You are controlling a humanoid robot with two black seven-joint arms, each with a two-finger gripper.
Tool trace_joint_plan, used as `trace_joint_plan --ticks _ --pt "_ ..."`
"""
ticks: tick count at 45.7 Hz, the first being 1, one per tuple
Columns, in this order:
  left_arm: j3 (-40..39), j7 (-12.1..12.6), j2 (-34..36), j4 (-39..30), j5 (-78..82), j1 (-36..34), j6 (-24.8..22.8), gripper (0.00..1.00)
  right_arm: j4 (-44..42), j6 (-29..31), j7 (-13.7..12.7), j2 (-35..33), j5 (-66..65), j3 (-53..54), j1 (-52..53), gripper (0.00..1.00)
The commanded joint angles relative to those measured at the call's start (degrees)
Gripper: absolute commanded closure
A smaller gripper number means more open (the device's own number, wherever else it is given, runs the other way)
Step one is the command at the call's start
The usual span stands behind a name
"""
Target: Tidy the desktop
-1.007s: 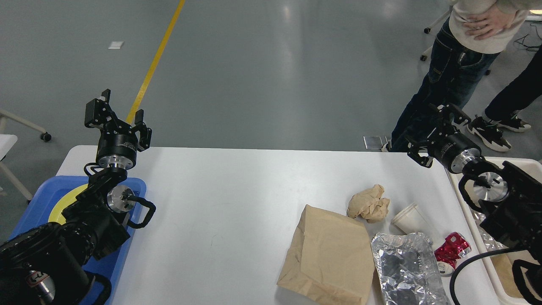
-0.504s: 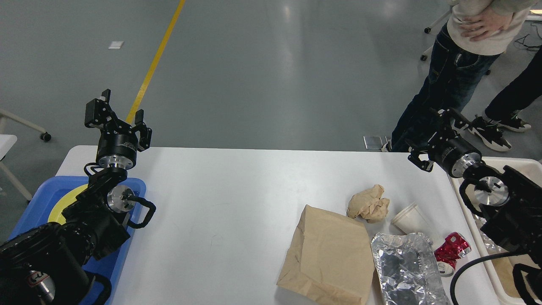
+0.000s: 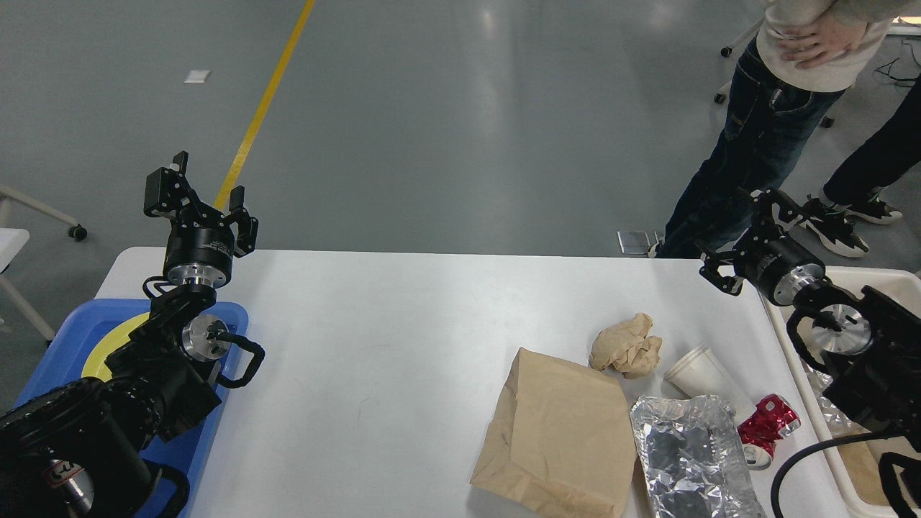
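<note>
head view | high, facing forward-down | desktop [image 3: 403,324] near, floor beyond

Rubbish clusters at the right end of a white tabletop [image 3: 403,324]: a flat brown paper bag [image 3: 557,432], a crumpled paper ball [image 3: 627,345] beside its far corner, a white paper cup [image 3: 696,373] lying on its side, a foil sheet [image 3: 691,453] and a crushed red can [image 3: 768,424]. The left gripper [image 3: 200,193] is raised with jaws apart above a blue tray [image 3: 54,352] holding a yellow plate [image 3: 108,345]. The right gripper [image 3: 745,232] hangs with jaws apart over the far right corner, next to a cream bin [image 3: 842,460]. Two people [image 3: 763,122] stand beyond.
</note>
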Motion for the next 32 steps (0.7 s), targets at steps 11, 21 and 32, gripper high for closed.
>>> trace_joint_plan --ticks 11,21,32 --pt "0.00 0.00 0.00 -0.01 -0.01 0.00 0.00 0.04 0.66 0.36 -0.01 -5.40 -2.19 -3.04 2.76 0.00" --pt "0.00 0.00 0.00 0.08 -0.01 0.00 0.00 0.04 0.84 0.27 -0.01 -8.40 -13.00 -27.72 11.02 0.00" --pt "0.00 0.00 0.00 -0.01 -0.01 0.00 0.00 0.04 13.65 2.73 -0.09 -10.06 -16.35 -58.66 23.49 0.00"
